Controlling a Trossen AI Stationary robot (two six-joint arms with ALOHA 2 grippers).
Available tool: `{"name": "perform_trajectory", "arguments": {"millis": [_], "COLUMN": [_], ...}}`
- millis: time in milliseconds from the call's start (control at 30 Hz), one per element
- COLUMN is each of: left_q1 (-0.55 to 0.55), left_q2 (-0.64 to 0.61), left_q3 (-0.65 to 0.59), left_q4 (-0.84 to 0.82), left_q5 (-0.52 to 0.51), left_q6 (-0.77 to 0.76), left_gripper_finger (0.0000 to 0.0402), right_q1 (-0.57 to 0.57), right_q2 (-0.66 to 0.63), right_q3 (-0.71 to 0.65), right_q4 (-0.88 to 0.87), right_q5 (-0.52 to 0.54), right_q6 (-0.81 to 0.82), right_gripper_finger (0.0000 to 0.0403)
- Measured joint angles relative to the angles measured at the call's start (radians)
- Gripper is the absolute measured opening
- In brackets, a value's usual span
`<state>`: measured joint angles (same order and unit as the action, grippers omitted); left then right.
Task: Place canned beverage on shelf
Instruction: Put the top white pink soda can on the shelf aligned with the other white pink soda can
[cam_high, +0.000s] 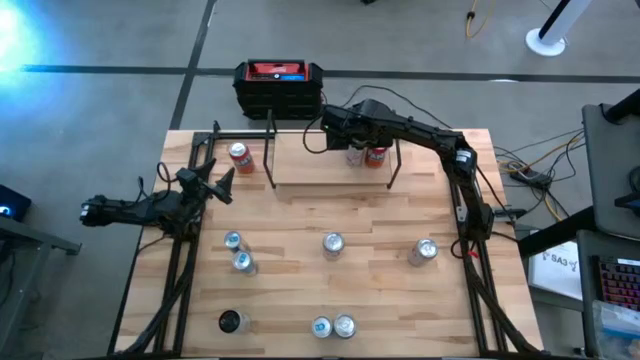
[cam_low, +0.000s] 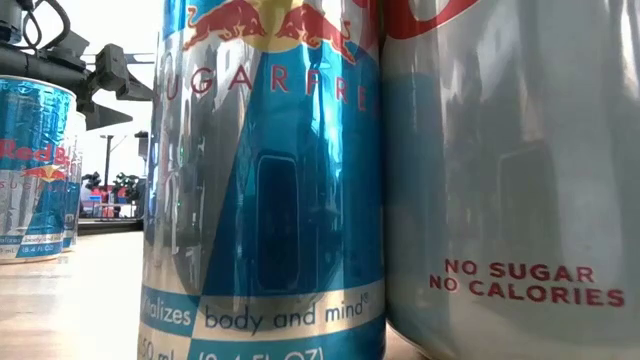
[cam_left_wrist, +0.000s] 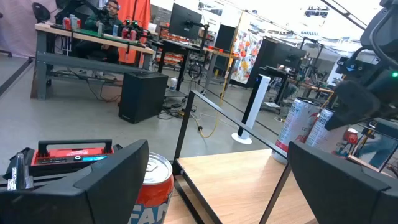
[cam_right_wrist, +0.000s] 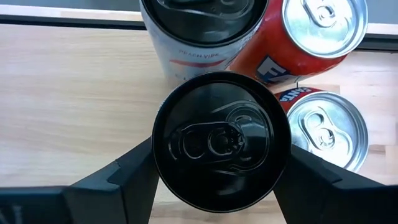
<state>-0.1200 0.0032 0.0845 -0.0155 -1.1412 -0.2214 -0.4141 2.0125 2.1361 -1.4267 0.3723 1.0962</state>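
The shelf (cam_high: 300, 180) is a low rack with a light wood board and thin black posts at the table's far side. A red can (cam_high: 240, 155) stands on the table just left of it, and two more cans (cam_high: 365, 155) stand on the shelf at its right end. My right gripper (cam_high: 345, 135) reaches over those cans from the right and is shut on a black-topped can (cam_right_wrist: 221, 149). My left gripper (cam_high: 218, 183) hovers open and empty near the shelf's left end. In its wrist view the red can (cam_left_wrist: 152, 186) shows between its fingers, farther off. My right gripper pinches the black-topped can between its two fingers (cam_right_wrist: 134, 171), one on each opposite side of the can's wall just below the top rim (cam_right_wrist: 163, 163). The fingers come from above, pointing down. The can is upright. Whether its base rests on the board cannot be seen.
Next to the held can stand a white can with a dark top (cam_right_wrist: 202, 31) and two red cans (cam_right_wrist: 323, 130). Several loose cans (cam_high: 333, 243) stand on the table's near half. A black box with a red top (cam_high: 278, 85) stands behind the shelf.
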Motion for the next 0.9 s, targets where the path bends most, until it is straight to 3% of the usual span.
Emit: {"name": "perform_trajectory", "arguments": {"millis": [900], "left_q1": [0.0], "left_q2": [0.0], "left_q3": [0.0], "left_q4": [0.0], "left_q5": [0.0], "left_q6": [0.0], "left_gripper_finger": [0.0368], "right_q1": [0.001], "right_q2": [0.0], "right_q3": [0.0], "right_q4": [0.024], "right_q5": [-0.008], "right_q6": [-0.004], "right_gripper_finger": [0.0252]}}
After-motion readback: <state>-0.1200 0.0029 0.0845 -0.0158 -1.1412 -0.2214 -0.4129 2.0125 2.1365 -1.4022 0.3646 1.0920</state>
